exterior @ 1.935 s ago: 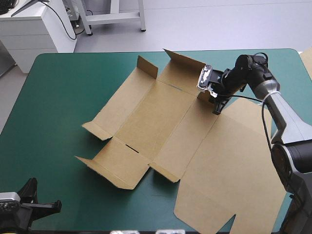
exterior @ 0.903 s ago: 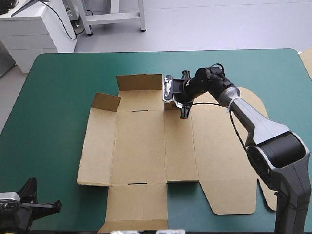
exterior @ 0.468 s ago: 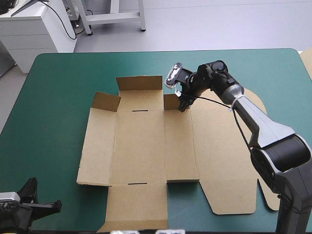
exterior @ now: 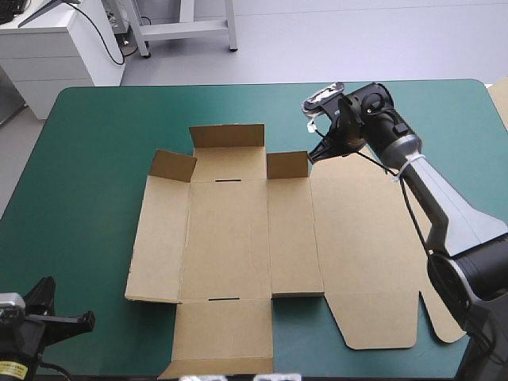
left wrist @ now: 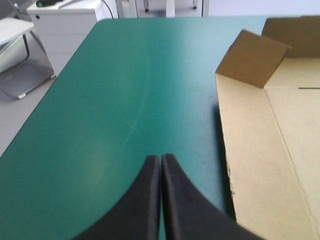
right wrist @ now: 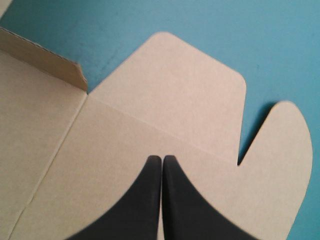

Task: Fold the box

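Note:
The brown box lies spread flat at the table's middle. Three short flaps stand raised along its far edge, the rightmost flap nearest my right gripper. That gripper hovers shut just right of this flap, over the far end of the wide lid panel. In the right wrist view the shut right gripper points across the lid's rounded tab, with the raised flap off to one side. My left gripper rests shut at the near left corner. The left gripper points over bare cover beside the box.
A broad strip of bare teal-green cover lies left of the box. A raised corner flap stands ahead of the left gripper. A sliver of more board shows at the table's right edge.
Earlier the right gripper dragged and turned the box until it sat square to the table. It has since come off the rightmost far flap, rising toward the far right. The left arm has barely moved.

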